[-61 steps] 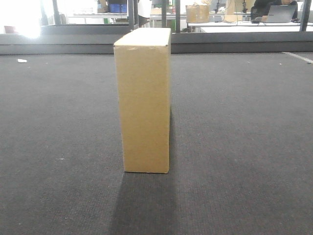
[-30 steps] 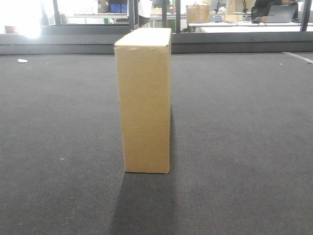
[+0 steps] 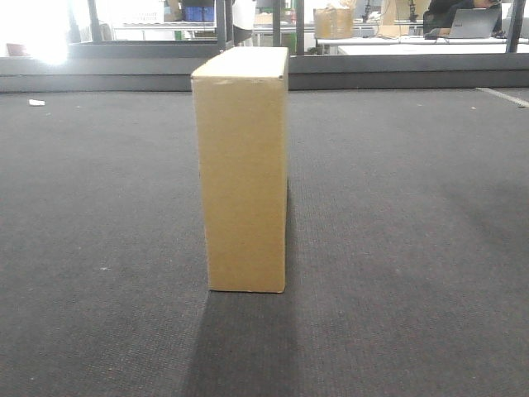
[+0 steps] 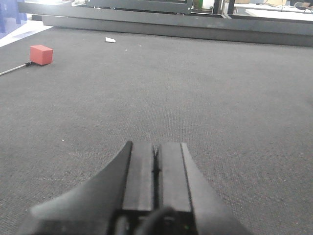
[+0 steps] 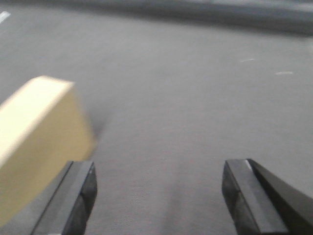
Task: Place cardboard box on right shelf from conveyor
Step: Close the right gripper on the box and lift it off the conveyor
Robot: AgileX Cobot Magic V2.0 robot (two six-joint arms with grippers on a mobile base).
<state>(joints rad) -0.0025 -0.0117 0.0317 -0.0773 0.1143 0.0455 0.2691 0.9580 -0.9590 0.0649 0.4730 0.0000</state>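
You get a brown carton (image 3: 334,22) far back as your landmark; white tabletop (image 3: 430,49) just below and right of it; laptop (image 3: 475,23) further right; dark upright posts (image 3: 221,21) left of it; blue bin (image 3: 198,12) beyond those; hard white glare (image 3: 45,45) far left, detail washed out.

The cardboard box (image 3: 242,174), plain tan, slim and unprinted, stands upright on a small end near the middle of the conveyor (image 3: 413,248), a wide dark grey woven belt, well short of the belt's far edge.
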